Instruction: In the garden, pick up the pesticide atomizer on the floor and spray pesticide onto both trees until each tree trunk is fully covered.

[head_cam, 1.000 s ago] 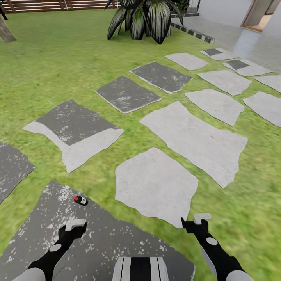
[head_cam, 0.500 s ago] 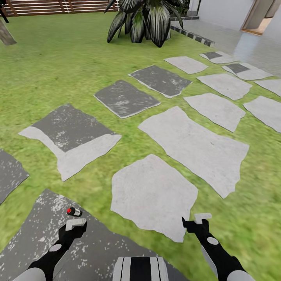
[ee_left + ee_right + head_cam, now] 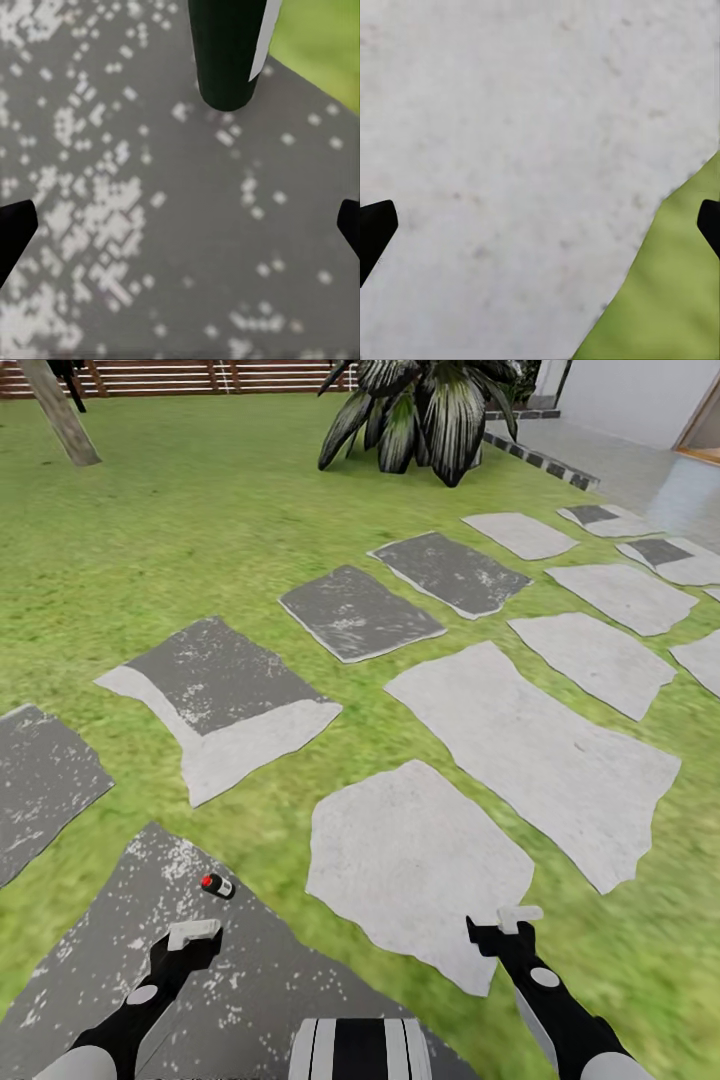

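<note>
The pesticide atomizer (image 3: 216,886) is a small black canister with a red tip and a white band, standing upright on a dark speckled stone slab (image 3: 250,980), not on the grass. My left gripper (image 3: 194,934) hangs open just short of it. In the left wrist view a dark cylinder (image 3: 225,52) with a pale strip stands ahead of the open left gripper (image 3: 180,217). My right gripper (image 3: 508,920) is open and empty over a pale slab (image 3: 415,860), whose edge against the grass lies under the right gripper (image 3: 540,225). One tree trunk is in view at far left.
Flat stepping stones, dark and pale, spread across the lawn (image 3: 200,520) ahead and to the right. A leaning pale tree trunk stands far left by the slatted fence (image 3: 200,375). A short palm (image 3: 430,410) grows ahead, with a paved terrace (image 3: 640,475) and white house wall (image 3: 630,395) at far right.
The whole picture has shifted right as the camera turned left, bringing the leaning trunk further into view. The atomizer stands in the same place on its slab. Both arms hold the same pose.
</note>
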